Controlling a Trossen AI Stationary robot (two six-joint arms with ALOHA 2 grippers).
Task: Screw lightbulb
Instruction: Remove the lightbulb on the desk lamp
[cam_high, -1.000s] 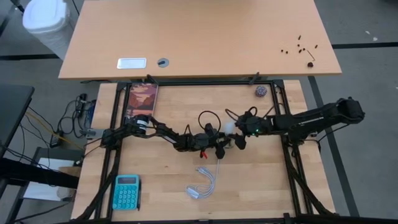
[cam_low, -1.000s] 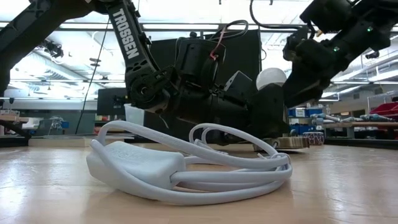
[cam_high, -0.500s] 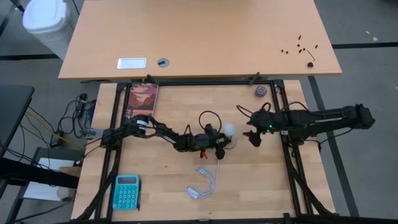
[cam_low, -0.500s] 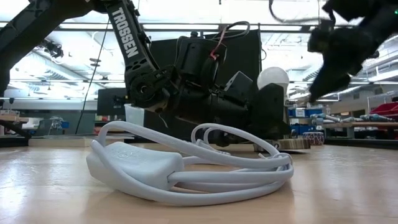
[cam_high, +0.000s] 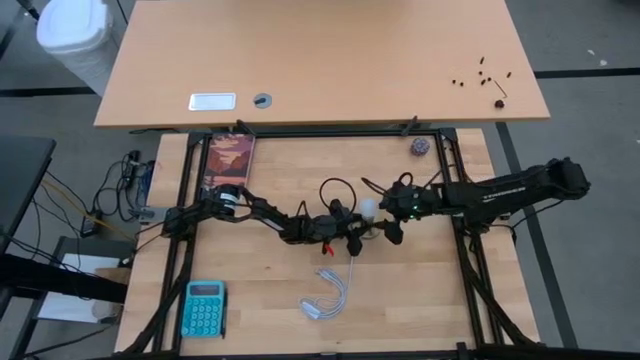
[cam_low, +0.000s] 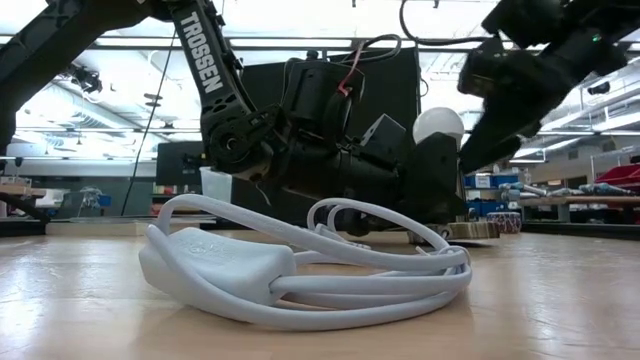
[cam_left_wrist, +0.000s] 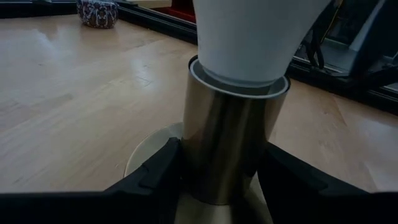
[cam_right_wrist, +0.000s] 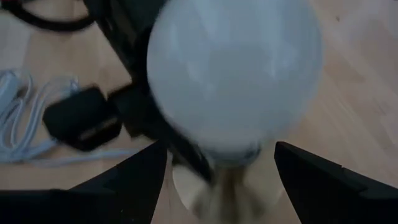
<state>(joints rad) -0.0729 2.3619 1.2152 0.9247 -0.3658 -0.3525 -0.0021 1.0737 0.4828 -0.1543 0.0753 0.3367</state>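
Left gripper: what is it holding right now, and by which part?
The left gripper clamps the brass-coloured metal socket by its sides, below the white pear-shaped lightbulb. Open right gripper holds nothing.

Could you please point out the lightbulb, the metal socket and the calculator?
lightbulb (cam_low: 440, 124): low view, white dome.
metal socket (cam_left_wrist: 231, 149): left wrist view, shiny cylinder wall.
calculator (cam_high: 204, 308): high view, keypad.

Lightbulb (cam_left_wrist: 249, 37): matt white glass. Socket (cam_left_wrist: 227, 149): polished brassy metal, showing reflections. Worktop (cam_left_wrist: 74, 112): pale smooth wood. Cord (cam_low: 300, 275): glossy white plastic.
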